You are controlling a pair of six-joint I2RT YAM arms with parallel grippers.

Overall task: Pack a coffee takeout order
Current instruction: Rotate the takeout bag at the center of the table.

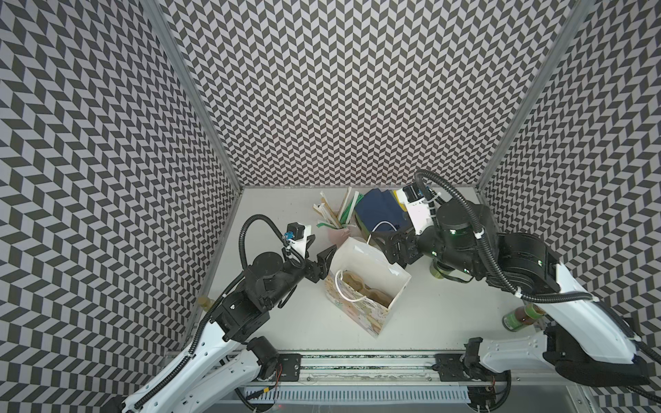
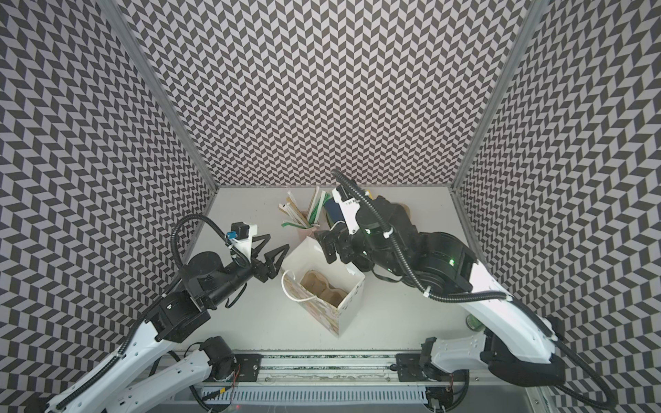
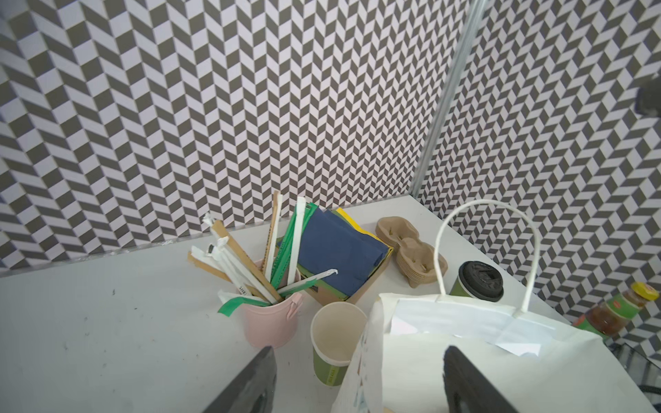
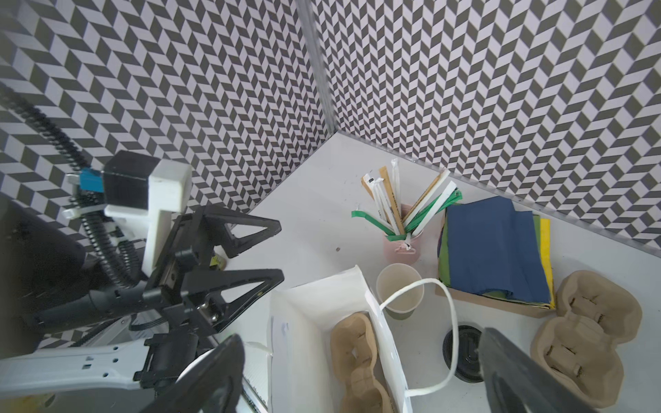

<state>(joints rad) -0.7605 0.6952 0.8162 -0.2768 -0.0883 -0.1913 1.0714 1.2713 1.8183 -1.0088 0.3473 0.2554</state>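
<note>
A white paper bag [image 1: 372, 262] stands open mid-table with one tan cup carrier [image 4: 356, 354] lying inside it. My left gripper [image 2: 273, 246] hovers open beside the bag's left rim; in the left wrist view the bag's wall [image 3: 361, 361] stands between its fingers. My right gripper [image 4: 361, 357] hangs open above the bag's far right corner, holding nothing. Behind the bag stand a green cup with a black lid [image 3: 479, 282] and a lidless green cup [image 3: 336, 339]. Dark blue napkins [image 4: 497, 250] lie stacked in a shallow box at the back.
A pink cup of wrapped straws [image 3: 272, 318] stands behind the bag. A stack of spare carriers [image 4: 586, 339] lies at the back right. A tea bottle [image 1: 518, 316] stands near the right wall. The bag's white handle [image 4: 452, 314] loops over the lidded cup.
</note>
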